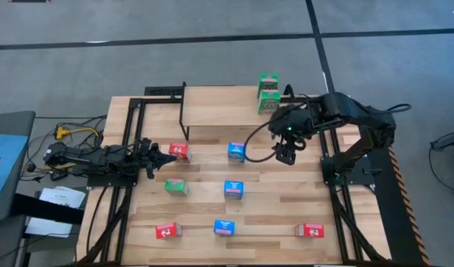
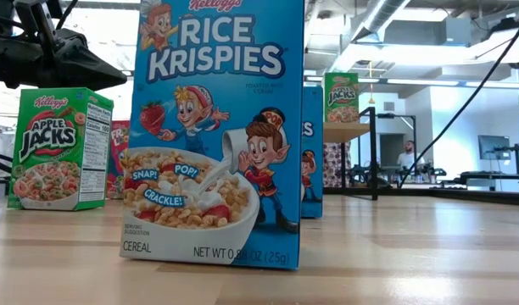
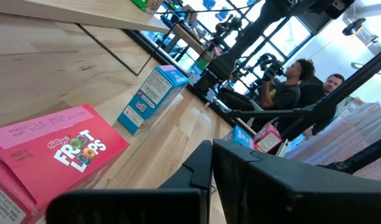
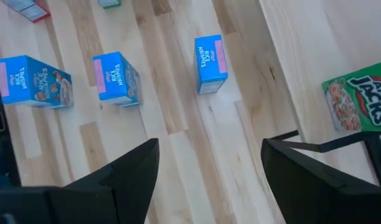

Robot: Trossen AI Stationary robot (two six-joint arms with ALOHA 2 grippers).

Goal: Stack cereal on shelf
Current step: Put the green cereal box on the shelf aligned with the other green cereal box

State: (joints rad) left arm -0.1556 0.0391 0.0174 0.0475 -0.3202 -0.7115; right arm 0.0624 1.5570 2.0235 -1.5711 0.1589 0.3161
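The shelf (image 1: 219, 107) stands at the table's far side, with two green cereal boxes (image 1: 268, 95) close together on its right end. Red, blue and green cereal boxes stand spread over the table. My right gripper (image 1: 286, 152) hangs open above the table, right of a blue box (image 1: 237, 152) and just in front of the shelf's right end; nothing is between its fingers (image 4: 209, 168). My left gripper (image 1: 164, 157) is held level well above the table's left, shut, its tips close beside a red box (image 1: 179, 151) (image 3: 53, 155).
On the table stand a green box (image 1: 176, 187), a blue box (image 1: 234, 189), and along the near edge a red box (image 1: 168, 231), a blue box (image 1: 224, 227) and a red box (image 1: 310, 231). The shelf's left and middle top is bare wood. People sit beyond the table (image 3: 290, 87).
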